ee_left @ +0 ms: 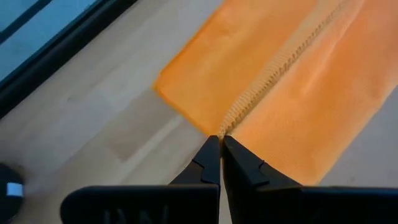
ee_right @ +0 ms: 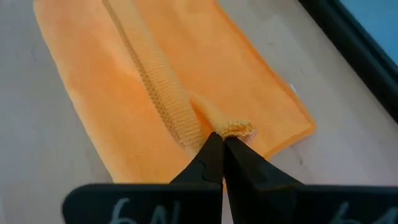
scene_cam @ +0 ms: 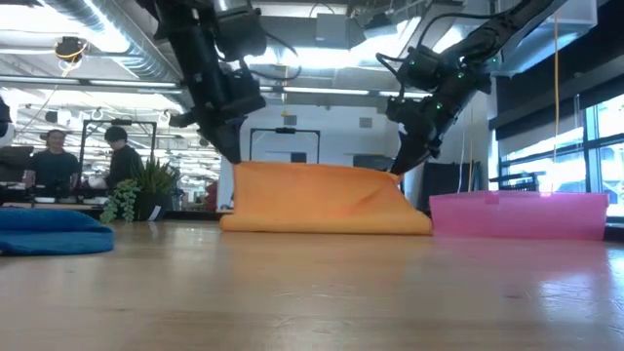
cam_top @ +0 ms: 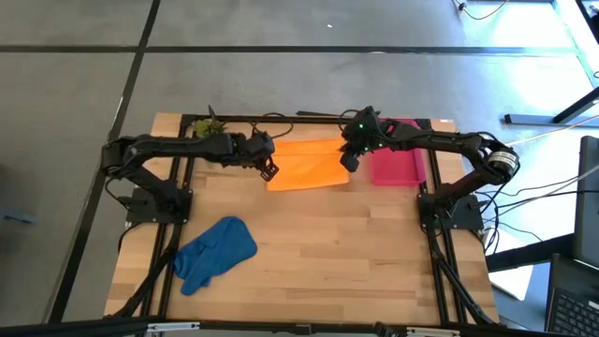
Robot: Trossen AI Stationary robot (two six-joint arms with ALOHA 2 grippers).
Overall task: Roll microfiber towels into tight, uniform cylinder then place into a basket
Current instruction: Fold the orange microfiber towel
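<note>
The orange towel [cam_top: 304, 165] lies at the table's far middle. One long stitched edge is raised, and the rest rests on the wood below it [scene_cam: 322, 222]. My left gripper [cam_top: 270, 170] is shut on the raised edge's left end. My right gripper [cam_top: 348, 161] is shut on its right end. The blue towel [cam_top: 217, 251] lies bunched on the table at the near left, untouched. The pink basket [cam_top: 397, 166] stands just right of the orange towel. My left gripper pinches the left end of the orange towel's stitched edge [ee_left: 231, 117] between its two fingertips, coming from above and slanting down. That end is lifted clear, and the cloth hangs from it to the table. My right gripper pinches the right end of the stitched edge [ee_right: 235, 128] at its fingertips, where the cloth is puckered. It comes from above, slanting down. The edge is held up, and the towel falls away below it [scene_cam: 390, 200] to the table.
A small green potted plant [cam_top: 204, 125] stands at the far left corner. The dark frame rails [cam_top: 281, 119] run along the table's far edge. People [scene_cam: 54, 161] show in the room behind. Bare wood [cam_top: 356, 253] lies at the near middle and right.
</note>
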